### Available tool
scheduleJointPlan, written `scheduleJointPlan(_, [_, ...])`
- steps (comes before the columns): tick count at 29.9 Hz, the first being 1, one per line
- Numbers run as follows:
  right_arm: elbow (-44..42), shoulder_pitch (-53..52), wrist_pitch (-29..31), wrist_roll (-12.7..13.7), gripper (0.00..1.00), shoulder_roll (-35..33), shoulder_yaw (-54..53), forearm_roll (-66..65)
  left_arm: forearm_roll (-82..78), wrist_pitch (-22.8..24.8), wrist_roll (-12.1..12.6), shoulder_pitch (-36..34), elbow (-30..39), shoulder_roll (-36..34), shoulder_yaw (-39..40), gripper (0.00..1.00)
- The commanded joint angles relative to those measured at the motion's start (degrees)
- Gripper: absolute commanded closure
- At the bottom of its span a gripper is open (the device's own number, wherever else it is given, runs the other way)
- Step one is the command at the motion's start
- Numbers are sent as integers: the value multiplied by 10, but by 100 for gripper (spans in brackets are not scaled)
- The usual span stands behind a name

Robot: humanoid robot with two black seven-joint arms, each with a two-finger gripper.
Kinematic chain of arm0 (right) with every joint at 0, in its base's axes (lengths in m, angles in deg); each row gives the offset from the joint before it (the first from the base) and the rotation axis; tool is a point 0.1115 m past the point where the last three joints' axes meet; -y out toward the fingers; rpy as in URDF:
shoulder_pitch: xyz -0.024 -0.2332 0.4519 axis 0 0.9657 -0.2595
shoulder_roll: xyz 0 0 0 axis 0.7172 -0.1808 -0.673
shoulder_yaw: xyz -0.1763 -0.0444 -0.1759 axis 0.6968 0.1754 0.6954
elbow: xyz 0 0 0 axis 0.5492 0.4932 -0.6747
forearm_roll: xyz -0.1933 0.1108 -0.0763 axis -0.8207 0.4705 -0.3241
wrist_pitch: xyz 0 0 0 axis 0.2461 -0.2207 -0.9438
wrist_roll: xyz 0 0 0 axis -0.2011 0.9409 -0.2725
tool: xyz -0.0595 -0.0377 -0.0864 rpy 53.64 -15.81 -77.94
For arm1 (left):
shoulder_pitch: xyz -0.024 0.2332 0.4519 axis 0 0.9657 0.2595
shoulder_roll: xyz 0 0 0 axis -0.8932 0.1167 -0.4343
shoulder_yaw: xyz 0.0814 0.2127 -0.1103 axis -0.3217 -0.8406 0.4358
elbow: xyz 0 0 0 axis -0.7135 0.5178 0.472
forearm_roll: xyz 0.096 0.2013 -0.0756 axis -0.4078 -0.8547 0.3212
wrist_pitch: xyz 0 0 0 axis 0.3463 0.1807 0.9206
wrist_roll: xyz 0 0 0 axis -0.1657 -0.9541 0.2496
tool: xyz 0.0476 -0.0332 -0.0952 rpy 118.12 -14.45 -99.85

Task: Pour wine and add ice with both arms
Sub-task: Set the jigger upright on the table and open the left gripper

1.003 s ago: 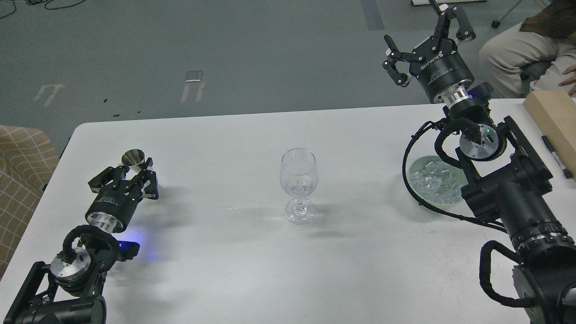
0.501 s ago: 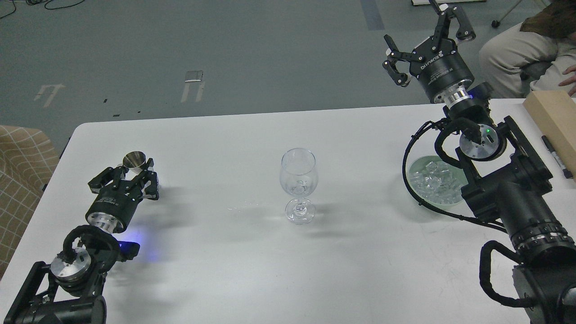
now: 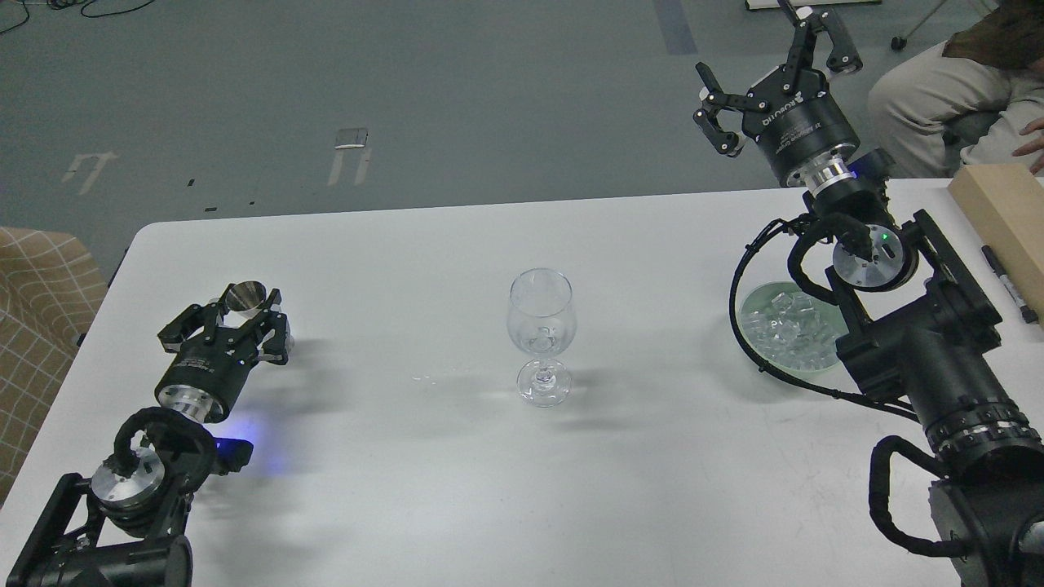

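A clear wine glass [image 3: 541,326] stands upright at the middle of the white table [image 3: 489,489]. Any wine in its bowl is too faint to make out. Ice cubes [image 3: 785,326] are heaped on a pale green glass plate [image 3: 754,346] at the right, partly hidden behind my right arm. My left gripper [image 3: 238,319] lies low over the table at the left, shut on a small steel cup [image 3: 245,297] that stands upright. My right gripper [image 3: 775,73] is raised beyond the table's far edge, open and holding nothing.
A wooden box [image 3: 999,212] and a black marker [image 3: 1008,285] lie at the table's right edge. A seated person [image 3: 954,90] is behind them. A checked chair [image 3: 41,326] stands at the left. A few droplets [image 3: 428,377] glint left of the glass.
My left gripper and the steel cup have hardly moved. The right arm, the glass and the ice have not moved.
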Motion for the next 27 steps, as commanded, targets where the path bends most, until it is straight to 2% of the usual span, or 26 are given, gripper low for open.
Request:
scheduleJointPlan(1, [0,0,0,0,0,0,0,0,-1,-1,1,0,0,0,0,35])
scheduleJointPlan(12, [1,-1,0,0,0,0,-1,0,-4,5,1,0,5,-1,0,14])
scheduleJointPlan(18, [1,-1,0,0,0,0,-1,0,-6,10,2,0,11,-4,0,5])
scheduleJointPlan(27, [1,-3,-1,0,0,0,-1,0,-7,25,3,2,25,-11,0,3])
